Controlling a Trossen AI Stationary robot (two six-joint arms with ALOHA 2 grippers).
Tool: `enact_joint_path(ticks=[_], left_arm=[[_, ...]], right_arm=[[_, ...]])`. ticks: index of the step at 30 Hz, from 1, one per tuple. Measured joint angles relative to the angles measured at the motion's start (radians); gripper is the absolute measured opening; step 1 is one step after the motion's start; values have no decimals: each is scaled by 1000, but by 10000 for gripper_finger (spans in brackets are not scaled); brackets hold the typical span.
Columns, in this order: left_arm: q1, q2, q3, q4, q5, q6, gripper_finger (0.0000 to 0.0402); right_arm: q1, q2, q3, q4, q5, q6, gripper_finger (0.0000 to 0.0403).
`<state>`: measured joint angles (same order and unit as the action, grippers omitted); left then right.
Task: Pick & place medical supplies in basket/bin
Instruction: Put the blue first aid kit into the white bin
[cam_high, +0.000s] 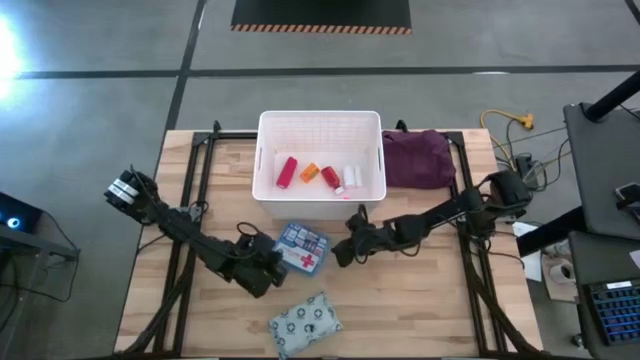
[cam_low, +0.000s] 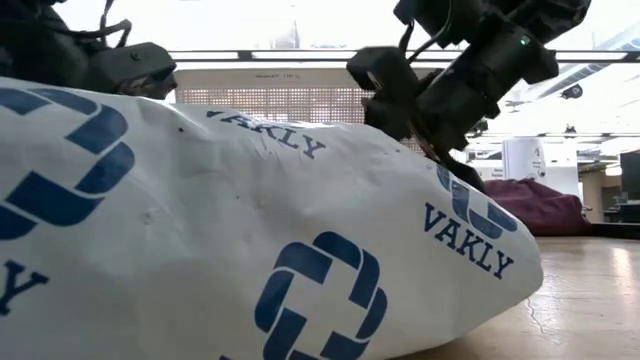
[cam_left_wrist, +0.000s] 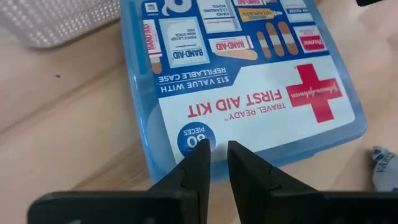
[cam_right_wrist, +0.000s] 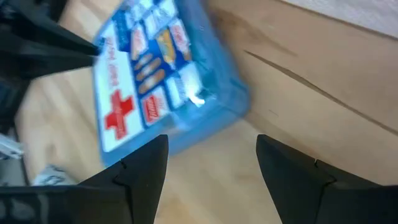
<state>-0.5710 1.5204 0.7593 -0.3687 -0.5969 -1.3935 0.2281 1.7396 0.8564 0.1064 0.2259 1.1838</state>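
Flanking the first-aid kit (cam_high: 302, 248), I see the left gripper (cam_left_wrist: 216, 163) nearly closed, empty, at its edge; right gripper (cam_right_wrist: 211, 163) partly open, empty.

The place is a robotics lab or test workshop set up in a large open-plan industrial room. A wooden bench (cam_high: 420, 300) on a dark metal frame stands on a bare grey concrete floor (cam_high: 100, 60) marked with dark lines, and a black mat edged with hazard stripes (cam_high: 320, 14) lies on it. Cables and a yellow plug (cam_high: 520, 122) trail across the floor beside a side desk with a keyboard (cam_high: 612, 310). The low view shows high windows, bright ceiling lighting and distant equipment.
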Motion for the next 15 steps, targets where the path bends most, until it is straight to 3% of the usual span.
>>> enact_joint_path(ticks=[8, 15], left_arm=[[-22, -19, -51, 60, -18, -102, 42], [-24, -57, 55, -162, -19, -86, 42]], right_arm=[[-4, -5, -8, 9, -14, 29, 235], [-4, -5, -12, 4, 6, 52, 235]])
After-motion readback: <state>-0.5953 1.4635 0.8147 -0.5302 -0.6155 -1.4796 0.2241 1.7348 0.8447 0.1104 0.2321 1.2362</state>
